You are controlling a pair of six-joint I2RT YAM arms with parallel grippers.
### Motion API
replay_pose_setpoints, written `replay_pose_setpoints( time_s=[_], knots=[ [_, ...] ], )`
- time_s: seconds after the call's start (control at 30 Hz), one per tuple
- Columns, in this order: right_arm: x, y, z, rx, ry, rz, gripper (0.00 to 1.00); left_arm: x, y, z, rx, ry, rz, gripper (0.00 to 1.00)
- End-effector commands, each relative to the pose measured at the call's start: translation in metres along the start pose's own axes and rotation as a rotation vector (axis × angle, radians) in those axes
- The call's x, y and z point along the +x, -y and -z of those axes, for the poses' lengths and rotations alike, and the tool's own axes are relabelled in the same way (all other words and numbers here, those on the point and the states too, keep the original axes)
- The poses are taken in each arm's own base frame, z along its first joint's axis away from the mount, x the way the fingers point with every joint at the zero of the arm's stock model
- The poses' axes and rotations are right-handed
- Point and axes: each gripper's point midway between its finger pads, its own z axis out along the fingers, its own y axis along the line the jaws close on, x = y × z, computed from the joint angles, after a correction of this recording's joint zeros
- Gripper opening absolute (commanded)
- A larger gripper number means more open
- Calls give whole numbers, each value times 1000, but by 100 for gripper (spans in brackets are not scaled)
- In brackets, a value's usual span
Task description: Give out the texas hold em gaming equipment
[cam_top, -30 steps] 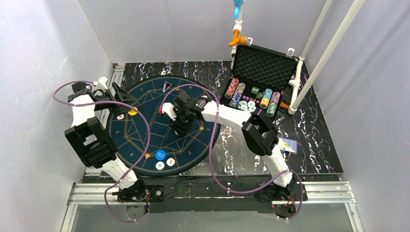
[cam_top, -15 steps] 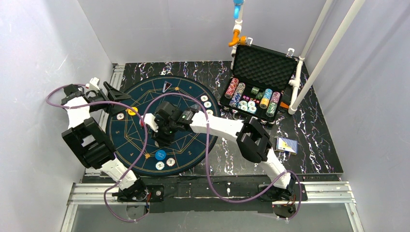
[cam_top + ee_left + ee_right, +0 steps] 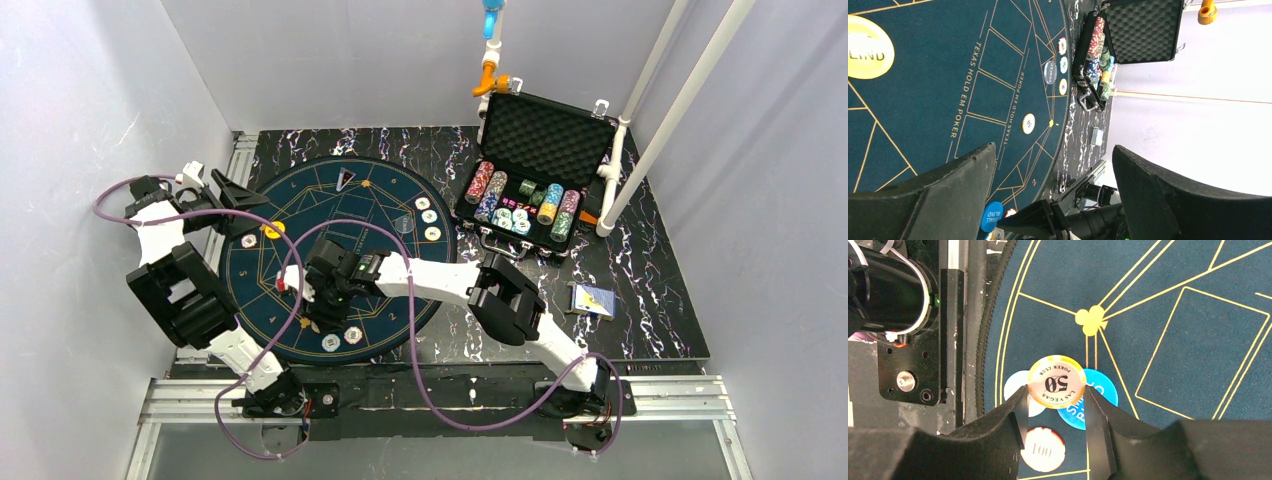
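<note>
The black marbled desk (image 3: 640,310) carries the round dark-blue mat (image 3: 330,200) on its left half, and the open foam-lined case (image 3: 545,135) sits at the upper right. Most of the chip rows (image 3: 520,205) are in that case, so by my reading the job is well short of finished. The right arm lies across the lower part of the mat, while the left arm stands off at the mat's upper-left edge with the left pincer (image 3: 1053,150) spread wide and empty. The deck of playing cards (image 3: 594,300) rests on bare desk right of the mat, apparently undealt. Three places on the mat are served. The first is a yellow blind disc (image 3: 273,230) beside one chip at the left, the second three chips (image 3: 428,217) at the upper right. The third is the blue small-blind disc (image 3: 1098,400) with a white 100 chip (image 3: 1043,456) at the lower left. Above that last group the right pincer (image 3: 1054,392) pinches a yellow-rimmed 50 chip (image 3: 1056,381) by its edges. Room there is tight, with the mat's rim and a metal rail (image 3: 955,315) close on the left. The mat's centre lies open.
</note>
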Motion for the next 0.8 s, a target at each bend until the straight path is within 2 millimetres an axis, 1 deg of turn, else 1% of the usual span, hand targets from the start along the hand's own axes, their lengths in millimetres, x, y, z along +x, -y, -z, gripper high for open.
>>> replay_pose_setpoints(
  time_s=[0.0,0.2,0.4,0.63,0.77],
  knots=[
    [-28,-9,-4,-11,73,39,34,2,11,6,41,4,-12,85],
    [-30,-13,-9,-20,75,47,35,5,12,7,45,-4,-19,85],
    [-27,-21,-18,-34,63,56,35,6,14,7,44,-7,-20,85],
    [-21,-20,-28,-41,51,53,36,9,14,8,42,-14,-21,85],
    [-19,-18,-31,-38,47,55,37,10,13,8,43,-19,-20,85]
  ],
)
